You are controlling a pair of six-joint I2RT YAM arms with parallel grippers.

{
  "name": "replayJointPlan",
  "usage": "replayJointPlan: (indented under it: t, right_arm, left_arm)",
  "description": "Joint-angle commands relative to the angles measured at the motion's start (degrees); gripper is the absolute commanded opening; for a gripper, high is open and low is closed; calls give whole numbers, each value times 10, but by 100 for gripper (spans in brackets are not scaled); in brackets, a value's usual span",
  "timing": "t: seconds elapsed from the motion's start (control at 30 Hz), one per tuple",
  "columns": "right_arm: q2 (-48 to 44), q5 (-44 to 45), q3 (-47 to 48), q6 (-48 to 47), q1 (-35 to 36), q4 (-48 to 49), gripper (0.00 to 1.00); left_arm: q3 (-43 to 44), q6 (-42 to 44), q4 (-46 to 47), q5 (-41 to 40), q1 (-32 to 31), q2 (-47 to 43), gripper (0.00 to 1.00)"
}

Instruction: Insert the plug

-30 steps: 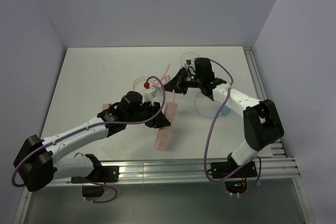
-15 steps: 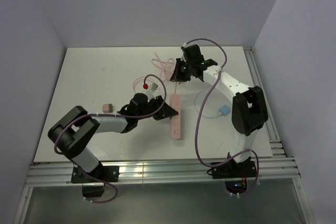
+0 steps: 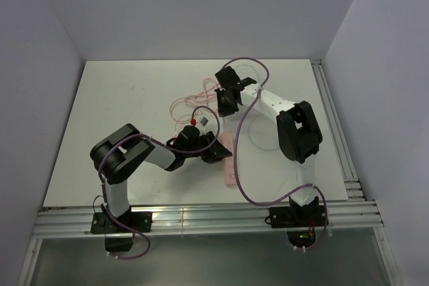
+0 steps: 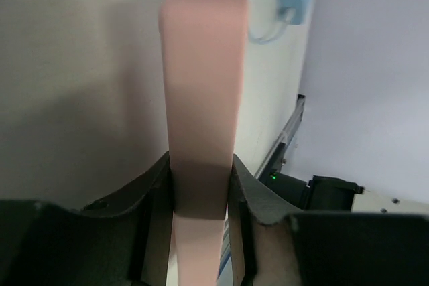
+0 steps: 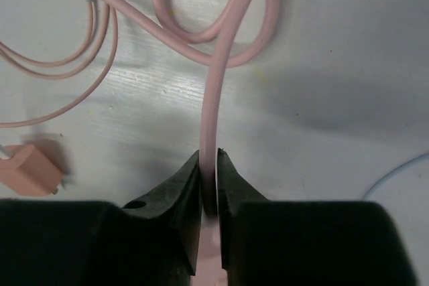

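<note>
Where the right hand (image 5: 209, 163) pinches cable (image 5: 224, 78), loops (image 5: 109, 28) lie near the plug (image 5: 30, 169).

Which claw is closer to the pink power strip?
Left. The left claw is clamped on the pink power strip itself. The right claw pinches the pink cable farther back, apart from the strip.

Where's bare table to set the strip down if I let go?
Bare: the far-left table, between the left wall and the pink cable loops; also the near band between the power strip and the front rails. Crowded: the centre, where the left gripper clamps the power strip and the right gripper pinches the pink cable.
</note>
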Motion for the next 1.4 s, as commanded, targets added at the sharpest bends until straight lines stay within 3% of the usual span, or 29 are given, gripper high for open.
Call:
replayJointPlan:
  t: [0.0,0.07,0.13,0.17,0.27,0.6,0.77,1.0,1.2,1.37]
  right_arm:
    - [-19,5,73,-3,-4,13,22]
    - [-47,3,56,3,-4,17,55]
    - [-75,8,21,8,-4,21,76]
    - [-99,4,10,8,-4,19,81]
    - [-152,-11,-44,14,-9,17,83]
    - [-226,-74,-255,49,2,83,77]
    - [-233,-66,-301,71,16,106,77]
    - [-223,-134,-349,94,21,166,76]
    - [-203,-115,-364,105,31,168,58]
    - [-190,-90,-373,106,34,168,27]
  left_arm:
    - [-50,-23,-170,-3,-7,87,0]
    - [-52,-25,-143,4,-7,102,0]
    - [-56,-27,-127,12,-7,116,0]
    - [-57,-26,-117,13,-7,120,0]
    - [-53,-18,-109,22,-7,127,0]
    - [-80,-18,-60,32,-7,115,0]
    - [-88,-21,-31,38,-10,117,0]
    - [-90,-26,-10,45,-16,125,0]
    - [-86,-19,-10,39,-22,109,0]
    - [-79,-3,-36,19,-30,84,4]
